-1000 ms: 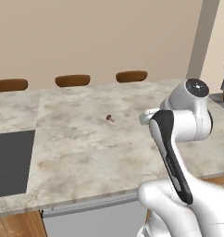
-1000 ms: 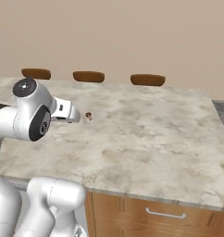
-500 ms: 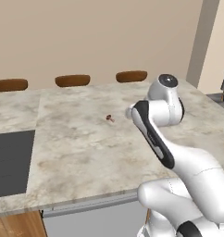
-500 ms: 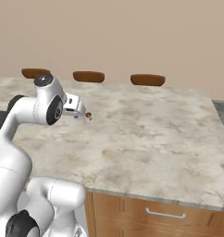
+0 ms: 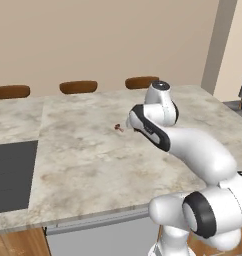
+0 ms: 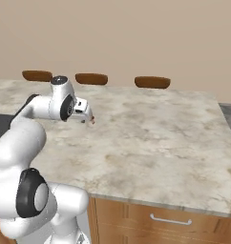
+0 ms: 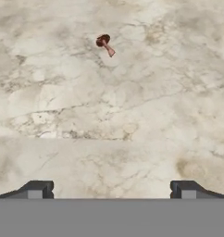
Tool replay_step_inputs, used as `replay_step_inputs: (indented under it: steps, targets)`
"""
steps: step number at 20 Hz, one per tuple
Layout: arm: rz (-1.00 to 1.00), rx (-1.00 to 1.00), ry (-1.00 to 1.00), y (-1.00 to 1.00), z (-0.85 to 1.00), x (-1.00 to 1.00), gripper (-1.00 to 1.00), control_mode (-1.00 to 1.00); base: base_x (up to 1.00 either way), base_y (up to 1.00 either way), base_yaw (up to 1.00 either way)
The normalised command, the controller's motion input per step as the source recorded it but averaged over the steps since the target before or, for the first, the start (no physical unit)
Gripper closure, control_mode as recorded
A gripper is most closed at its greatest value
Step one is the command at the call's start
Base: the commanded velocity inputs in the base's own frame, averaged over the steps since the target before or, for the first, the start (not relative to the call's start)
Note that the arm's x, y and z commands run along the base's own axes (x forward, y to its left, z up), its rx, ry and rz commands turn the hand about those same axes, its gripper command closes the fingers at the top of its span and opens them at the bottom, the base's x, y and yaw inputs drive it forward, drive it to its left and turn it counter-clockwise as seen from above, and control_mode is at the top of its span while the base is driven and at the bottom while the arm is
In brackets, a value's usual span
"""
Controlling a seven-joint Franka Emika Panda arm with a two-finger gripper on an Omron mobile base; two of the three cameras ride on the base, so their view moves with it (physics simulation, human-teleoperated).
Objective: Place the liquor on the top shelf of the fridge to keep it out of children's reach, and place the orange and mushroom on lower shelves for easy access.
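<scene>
One mushroom (image 7: 104, 44) on bare worktop (image 7: 132, 120), cap and stem clear in hand view; end effector (image 7: 111, 190) spread wide, empty, room all round.

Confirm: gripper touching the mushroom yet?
Apart. In the hand view the mushroom lies on the counter far ahead of the open gripper, bare marble between them.

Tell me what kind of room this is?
Looks like a kitchen: a marble-look island counter with brown stools along its far side, wood drawers beneath, and a dark cooktop set into it.
</scene>
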Motion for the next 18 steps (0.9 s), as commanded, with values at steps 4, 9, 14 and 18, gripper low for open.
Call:
replay_step_inputs:
  steps: [4,9,14,18]
  targets:
    - [0.00,0.00,0.04,0.01,-0.41,0.50,-1.00,-1.00,0.00,0.00,0.00]
    - [0.00,0.00,0.00,0.00,-0.56,0.37,-1.00,-1.00,0.00,0.00,0.00]
    - [0.00,0.00,0.00,0.00,-0.61,0.39,-1.00,-1.00,0.00,0.00,0.00]
    - [0.00,0.00,0.00,0.00,-0.26,0.41,-1.00,-1.00,0.00,0.00,0.00]
